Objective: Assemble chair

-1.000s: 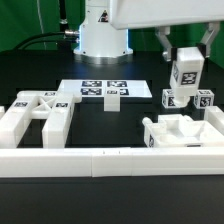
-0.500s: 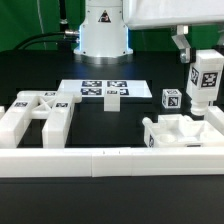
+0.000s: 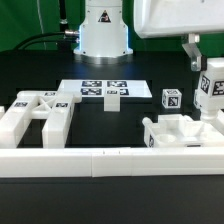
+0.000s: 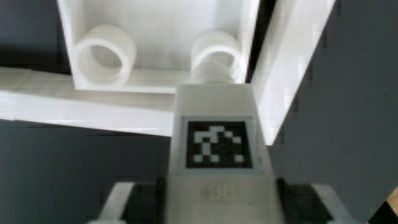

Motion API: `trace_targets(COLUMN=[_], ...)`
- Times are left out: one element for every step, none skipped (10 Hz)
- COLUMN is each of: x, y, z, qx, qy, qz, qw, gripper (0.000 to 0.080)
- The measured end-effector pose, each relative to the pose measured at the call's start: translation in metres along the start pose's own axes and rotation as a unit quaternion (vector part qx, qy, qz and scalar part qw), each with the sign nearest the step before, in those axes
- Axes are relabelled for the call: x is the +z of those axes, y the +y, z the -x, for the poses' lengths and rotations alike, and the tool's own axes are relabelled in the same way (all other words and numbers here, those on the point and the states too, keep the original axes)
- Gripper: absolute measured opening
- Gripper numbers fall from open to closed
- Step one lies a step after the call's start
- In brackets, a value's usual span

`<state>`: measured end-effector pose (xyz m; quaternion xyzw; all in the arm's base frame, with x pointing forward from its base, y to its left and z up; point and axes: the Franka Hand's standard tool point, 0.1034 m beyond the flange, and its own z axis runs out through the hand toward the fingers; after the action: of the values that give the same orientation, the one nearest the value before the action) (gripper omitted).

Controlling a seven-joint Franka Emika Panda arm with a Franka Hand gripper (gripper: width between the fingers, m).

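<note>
My gripper point(image 3: 207, 62) is shut on a white chair post point(image 3: 213, 86) with a black-and-white tag, and holds it upright in the air at the exterior view's far right. Below it lies a chunky white chair slab point(image 3: 180, 131). In the wrist view the post point(image 4: 221, 120) fills the middle between my fingers point(image 4: 128, 203), with my gripper point(image 4: 217, 206) clamped on its sides. Beyond it the slab point(image 4: 160, 25) shows two round sockets. Two small tagged cubes stand on the table. The X-braced frame point(image 3: 38, 110) lies at the exterior view's left.
The marker board point(image 3: 103, 90) lies flat in the middle, in front of the robot base point(image 3: 103, 35). A long low white border wall point(image 3: 110, 160) runs along the front. The table surface is black.
My gripper has moved toward the exterior view's right with the post in it, away from the left small cube, and now hangs over the slab's far right side.
</note>
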<state>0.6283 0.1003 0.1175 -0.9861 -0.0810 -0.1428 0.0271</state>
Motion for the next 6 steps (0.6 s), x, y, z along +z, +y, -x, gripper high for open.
trace_targets(x=[0.005,0.009,0.012,0.014,0.014,0.016], y=[-0.001,-0.003,-0.004,-0.003,-0.003,-0.003], z=[0.001,0.004,0.006,0.006,0.005,0.005], qx=[0.0,-0.001,-0.001,-0.001,-0.001,-0.001], qy=[-0.002,-0.005,-0.008,-0.009,-0.007,-0.008], qz=[-0.001,-0.001,-0.002,-0.001,-0.001,-0.001], qw=[1.0,1.0,1.0,1.0,1.0,1.0], gripper=[0.0285,0.0286,0.0286,0.0286,0.0286,0.0286])
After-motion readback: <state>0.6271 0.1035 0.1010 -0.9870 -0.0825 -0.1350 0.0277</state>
